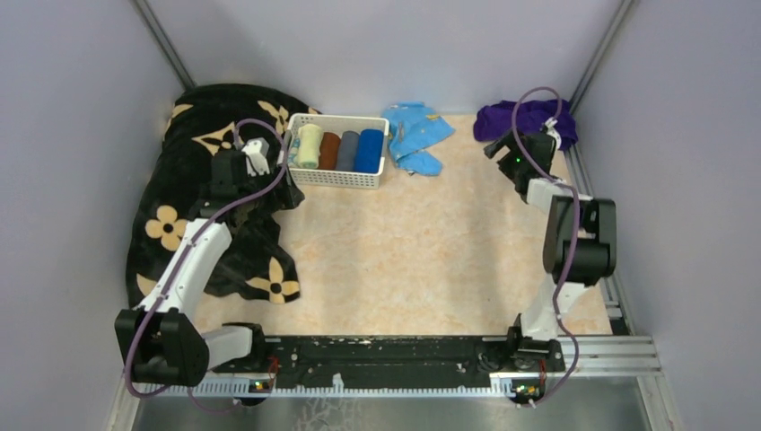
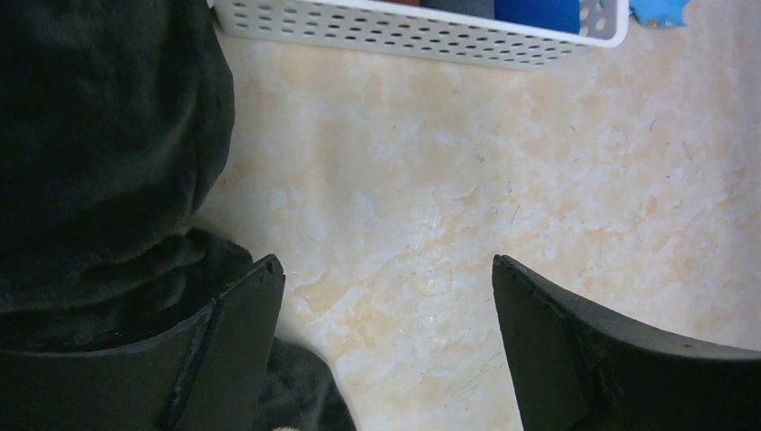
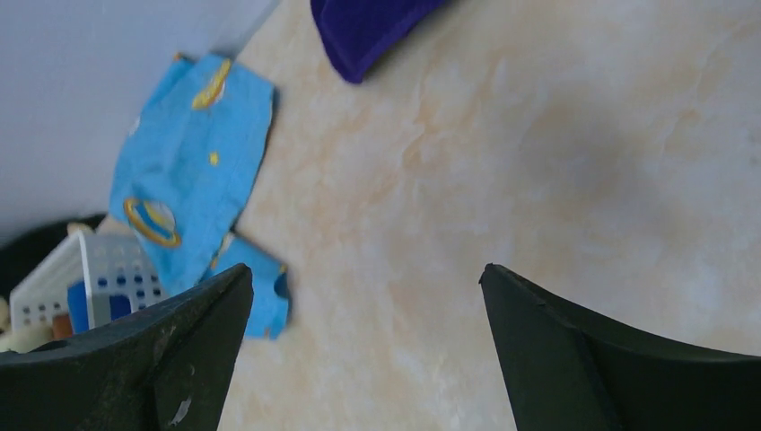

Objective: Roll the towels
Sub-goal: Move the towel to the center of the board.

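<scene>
I'm hovering released: left gripper point(image 2: 386, 269) by the blanket point(image 2: 99, 153), right gripper point(image 3: 366, 274) near a seemingly purple towel point(image 3: 363, 31), far-right corner of table point(image 1: 404, 260).

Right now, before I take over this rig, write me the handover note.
Left gripper: open, empty, low at the blanket's edge, near the basket.
Right gripper: open, empty, above bare table by the purple towel.
Done: the yellow roll and the blue roll sit in the basket, with a brown roll and a grey roll between them.
Left: the purple towel lies crumpled and unrolled in the far right corner; it needs rolling.
Leave alone: the blanket, and the light blue cloth just right of the basket.
</scene>
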Available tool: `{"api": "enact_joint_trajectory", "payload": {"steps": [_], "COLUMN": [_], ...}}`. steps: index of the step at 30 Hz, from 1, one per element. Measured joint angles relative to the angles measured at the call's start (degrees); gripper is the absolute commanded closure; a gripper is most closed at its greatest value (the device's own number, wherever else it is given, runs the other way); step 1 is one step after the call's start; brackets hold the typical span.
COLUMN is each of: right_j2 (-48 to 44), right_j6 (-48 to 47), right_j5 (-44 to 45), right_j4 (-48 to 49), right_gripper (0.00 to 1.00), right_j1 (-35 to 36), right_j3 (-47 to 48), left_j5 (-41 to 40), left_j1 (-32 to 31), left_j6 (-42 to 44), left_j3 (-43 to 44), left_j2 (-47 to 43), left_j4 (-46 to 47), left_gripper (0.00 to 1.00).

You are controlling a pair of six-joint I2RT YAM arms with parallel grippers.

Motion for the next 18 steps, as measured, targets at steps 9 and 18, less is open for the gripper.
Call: {"api": "enact_joint_trajectory", "payload": {"steps": [9, 18], "right_j2": [23.5, 42.1], "right_j6": [16.0, 27.9], "right_j5": [3.9, 9.1], "right_j4": [14.0, 18.0], "right_gripper": [0.16, 0.61], "right_j1": [-3.6, -3.9], "right_j3": [16.8, 36.6], "left_j5": [-2.2, -1.9], "left_j1": [0.0, 0.0], "left_j6": [1.2, 2.2], "left_j3": [-5.6, -5.7], "left_j2": [-4.7, -4.4], "left_j4": [4.9, 6.5], "left_gripper": [0.08, 0.18]}}
